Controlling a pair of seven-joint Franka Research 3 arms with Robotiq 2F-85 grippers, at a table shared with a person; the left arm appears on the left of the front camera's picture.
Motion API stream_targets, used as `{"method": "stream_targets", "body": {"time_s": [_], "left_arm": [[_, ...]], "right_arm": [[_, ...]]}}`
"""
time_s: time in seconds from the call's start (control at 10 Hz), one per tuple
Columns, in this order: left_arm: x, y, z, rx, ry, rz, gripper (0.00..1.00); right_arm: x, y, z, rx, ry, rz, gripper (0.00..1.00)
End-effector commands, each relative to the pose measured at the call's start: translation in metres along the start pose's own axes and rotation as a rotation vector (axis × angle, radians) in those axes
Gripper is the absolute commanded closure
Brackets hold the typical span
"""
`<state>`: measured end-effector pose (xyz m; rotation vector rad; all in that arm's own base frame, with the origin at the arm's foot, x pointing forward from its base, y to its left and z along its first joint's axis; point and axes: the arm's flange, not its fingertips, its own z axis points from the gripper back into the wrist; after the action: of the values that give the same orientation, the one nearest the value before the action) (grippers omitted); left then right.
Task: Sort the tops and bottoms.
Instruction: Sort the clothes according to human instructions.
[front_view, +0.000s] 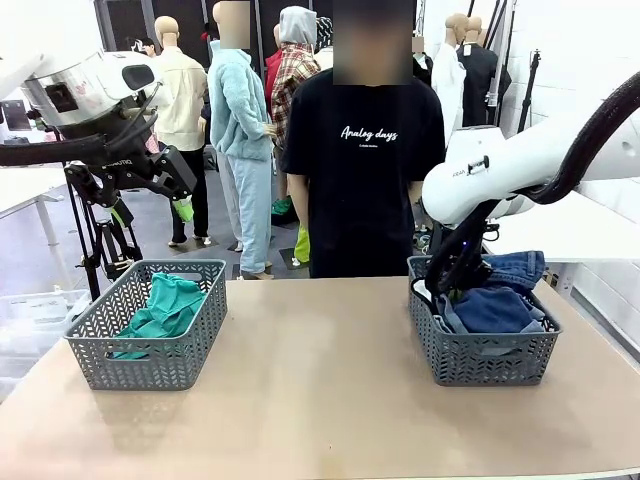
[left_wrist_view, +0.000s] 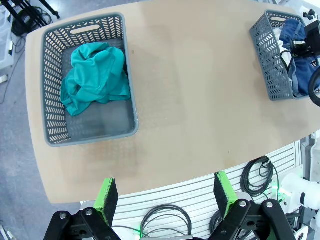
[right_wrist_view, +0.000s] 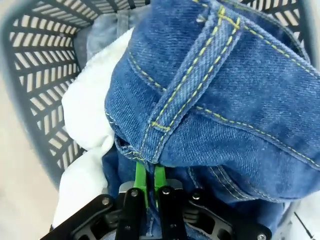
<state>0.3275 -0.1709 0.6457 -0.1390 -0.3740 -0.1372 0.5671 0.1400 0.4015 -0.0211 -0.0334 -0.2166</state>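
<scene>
While my right gripper (right_wrist_view: 148, 182) sits down inside the right-hand basket (front_view: 487, 358), its green pads are pressed together on a fold of the mid-blue denim shorts (right_wrist_view: 215, 95), which bulge up directly ahead of the fingertips. Just off to one side of those fingers lie the white shorts (right_wrist_view: 87, 117), and beyond them, against the far basket wall, I can make out a strip of faded grey-blue denim (right_wrist_view: 107, 32). So all three bottoms look gathered in that one basket, though I judge the blue pair is not yet released.

My left gripper (left_wrist_view: 165, 192) hangs high over the near edge of the table (left_wrist_view: 195, 90) with its fingers spread wide and nothing between them. Well ahead of it and below, the teal-green top (left_wrist_view: 95, 75) lies crumpled in the left-hand basket (left_wrist_view: 55, 65), touching nothing but the basket.

From what I can see, the tabletop between the baskets holds no loose garment, so the sorting seems essentially finished. What remains, in my judgement, is letting go of the denim and lifting the right arm out.
</scene>
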Motion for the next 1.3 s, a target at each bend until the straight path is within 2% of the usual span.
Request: {"method": "stream_targets", "body": {"time_s": [0.0, 0.5, 0.7, 0.9, 1.0, 1.2], "left_arm": [[0.0, 0.002, 0.001, -0.017, 0.002, -0.007, 0.0], [0.0, 0.002, 0.001, -0.017, 0.002, -0.007, 0.0], [0.0, 0.002, 0.001, -0.017, 0.002, -0.007, 0.0], [0.0, 0.002, 0.001, -0.017, 0.002, -0.007, 0.0], [0.0, 0.002, 0.001, -0.017, 0.002, -0.007, 0.0], [0.0, 0.002, 0.001, -0.017, 0.002, -0.007, 0.0]], "right_arm": [[0.001, 0.002, 0.003, -0.038, 0.031, 0.037, 0.92], [-0.018, -0.007, 0.062, -0.08, -0.115, 0.049, 0.0], [-0.024, -0.011, 0.085, -0.101, -0.167, 0.054, 0.0], [-0.02, -0.003, 0.086, -0.136, -0.119, 0.085, 0.0], [-0.02, -0.009, 0.097, -0.083, -0.163, 0.072, 0.0], [-0.02, -0.009, 0.097, -0.083, -0.163, 0.072, 0.0]]}}
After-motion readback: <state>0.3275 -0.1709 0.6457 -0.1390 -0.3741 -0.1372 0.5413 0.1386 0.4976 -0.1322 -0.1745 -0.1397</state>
